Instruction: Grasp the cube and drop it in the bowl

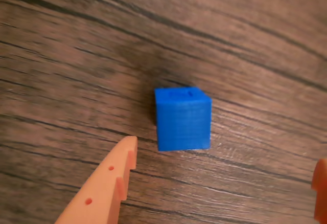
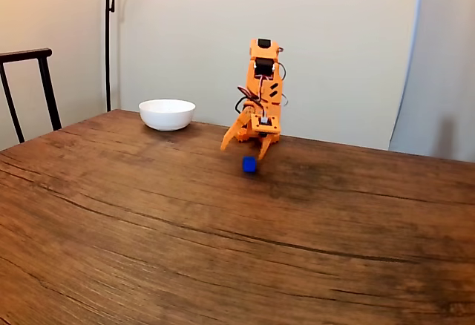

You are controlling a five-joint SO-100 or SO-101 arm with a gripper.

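- Black metal chair frame (image 2: 33, 87), fixed view: far left edge, beyond the table.
- Thin dark lamp pole (image 2: 108, 39), fixed view: upright against the pale wall, just left of the bowl.
- Plain round white bowl (image 2: 167, 113), fixed view: sits on the far left part of the tabletop, well apart from the cube and to the left of my arm.
- Dark brown wood-grain table (image 2: 148, 243): bears the bowl, the cube and my arm.
- My orange two-finger plastic gripper (image 2: 245, 149), fixed view: tips pointing down, just above and behind the cube. In the wrist view the gripper (image 1: 225, 157) shows one long pale-orange finger (image 1: 104, 185) at lower left and a sliver of the other at the right edge; my jaws are spread wide, gripping nothing.
- Small solid blue cube (image 1: 182, 118), wrist view: resting on the wood between my two fingers, touching neither. In the fixed view the cube (image 2: 249, 165) lies right of the bowl, below my fingertips.
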